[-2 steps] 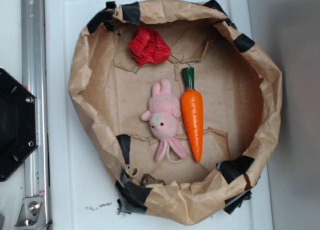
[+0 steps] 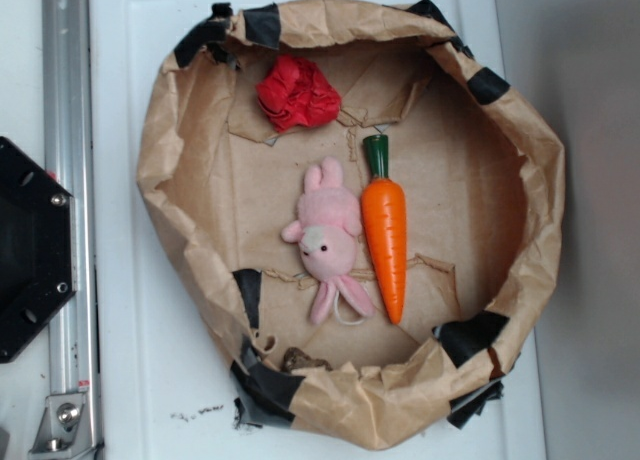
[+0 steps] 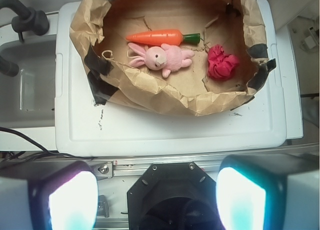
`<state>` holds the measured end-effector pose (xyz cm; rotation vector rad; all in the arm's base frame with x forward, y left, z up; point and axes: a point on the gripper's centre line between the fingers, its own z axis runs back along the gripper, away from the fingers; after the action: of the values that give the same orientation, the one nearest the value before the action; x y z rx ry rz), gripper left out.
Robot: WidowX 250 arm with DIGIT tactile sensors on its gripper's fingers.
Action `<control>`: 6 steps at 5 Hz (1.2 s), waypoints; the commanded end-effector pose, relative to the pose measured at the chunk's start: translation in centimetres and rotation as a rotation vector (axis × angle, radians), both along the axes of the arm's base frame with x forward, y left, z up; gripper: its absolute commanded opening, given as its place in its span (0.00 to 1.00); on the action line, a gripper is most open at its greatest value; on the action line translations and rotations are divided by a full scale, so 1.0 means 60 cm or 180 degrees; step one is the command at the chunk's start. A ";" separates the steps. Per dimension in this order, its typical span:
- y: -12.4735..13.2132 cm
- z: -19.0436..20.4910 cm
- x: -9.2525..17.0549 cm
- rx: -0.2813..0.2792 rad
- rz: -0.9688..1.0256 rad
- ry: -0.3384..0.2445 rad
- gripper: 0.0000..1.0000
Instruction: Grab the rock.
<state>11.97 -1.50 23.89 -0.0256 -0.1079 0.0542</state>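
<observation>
From the exterior view, the rock [image 2: 305, 360] sits tucked against the paper nest's [image 2: 160, 170] taped rim, below the pink plush bunny [image 2: 326, 238]. In the wrist view my gripper [image 3: 156, 196] hangs well back from the nest with fingers spread wide and the rock hidden, so I should come down steeply inside that wall.

brown paper basin [image 2: 190, 130], rim patched with black tape [image 2: 265, 25]. red paper ball [image 2: 297, 92], upper centre. pink bunny [image 2: 328, 238], white muzzle. orange carrot [image 2: 386, 235], dark green top. rock [image 2: 303, 360] dark brown-grey, lower centre. counter [image 2: 130, 310] white. black plate [image 2: 30, 250] at left edge.
</observation>
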 end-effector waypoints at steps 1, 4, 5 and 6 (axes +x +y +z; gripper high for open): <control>0.024 -0.054 0.113 0.0001 0.1140 -0.0075 1.00; -0.025 -0.223 0.204 -0.1161 0.1974 0.0502 1.00; -0.071 -0.250 0.189 -0.1023 0.1887 0.0707 1.00; -0.104 -0.296 0.181 -0.0985 0.1745 0.0775 1.00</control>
<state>23.04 -7.12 5.43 -0.2827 0.1638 0.6504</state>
